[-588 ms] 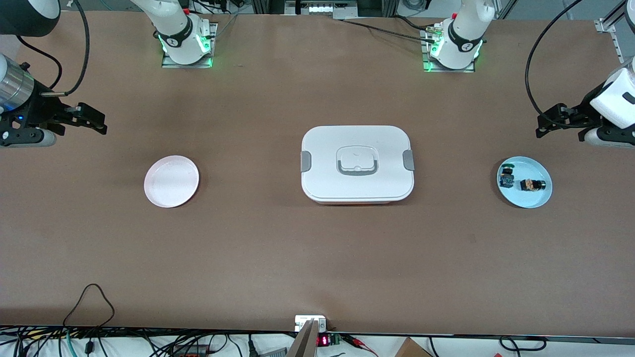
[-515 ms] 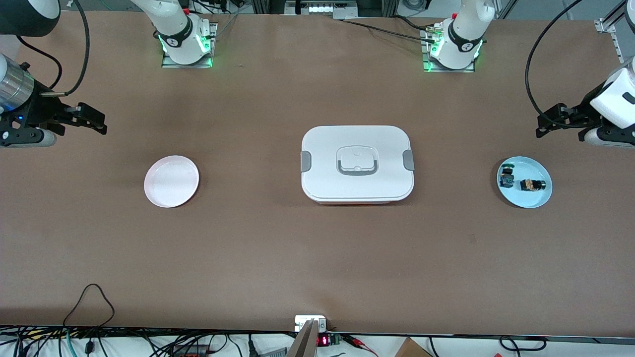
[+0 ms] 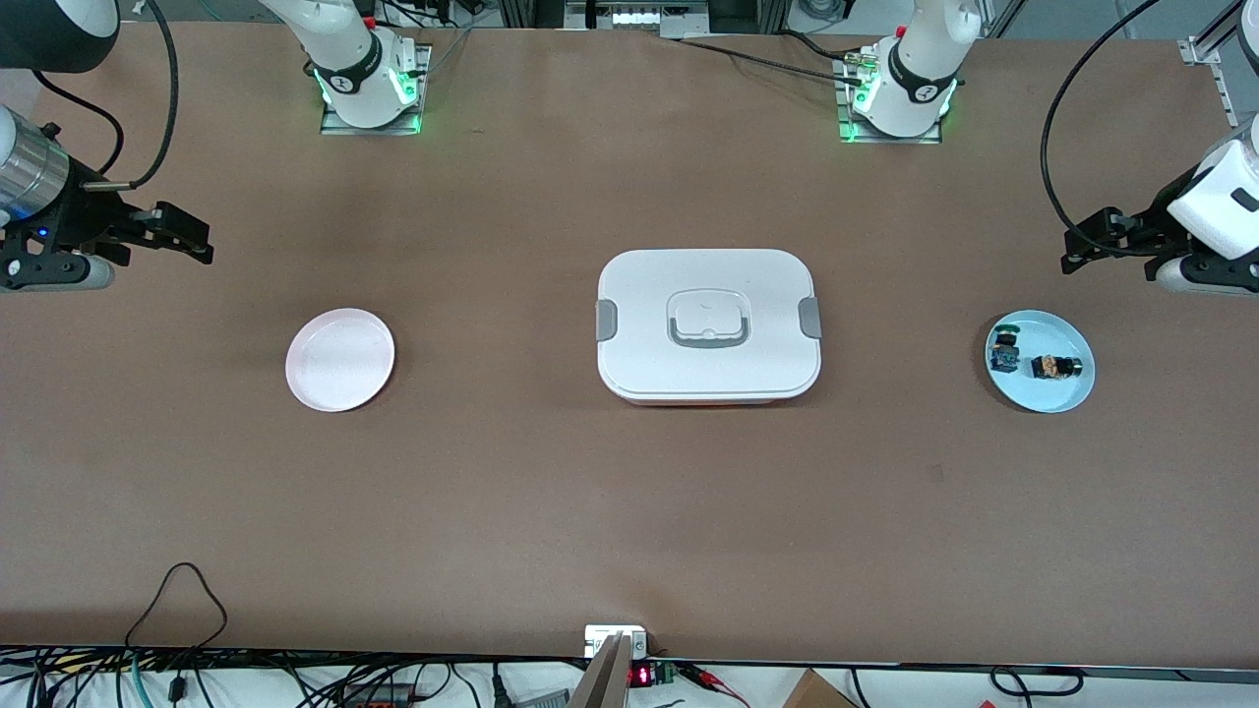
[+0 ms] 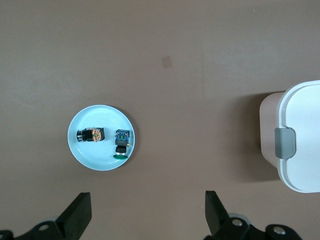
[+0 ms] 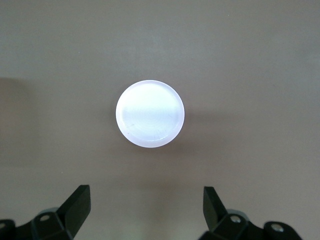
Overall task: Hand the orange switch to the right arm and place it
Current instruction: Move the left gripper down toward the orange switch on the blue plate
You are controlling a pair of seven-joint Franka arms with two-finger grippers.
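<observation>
On the blue plate (image 3: 1067,393), the orange switch (image 3: 1055,367) lies lengthwise along the table beside the blue-green switch (image 3: 1004,351); left gripper (image 3: 1082,251) and right gripper (image 3: 192,241) hover spread, empty.

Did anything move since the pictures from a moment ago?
Hardly. The left gripper crept a touch away from the front camera, open and empty above the table by the blue plate. The right gripper waits open. The orange switch lies on the blue plate, untouched; the pink plate and white box stayed put.

Lidded white box (image 3: 708,324) mid-table between pink plate (image 3: 339,359) and blue plate (image 3: 1067,393).
</observation>
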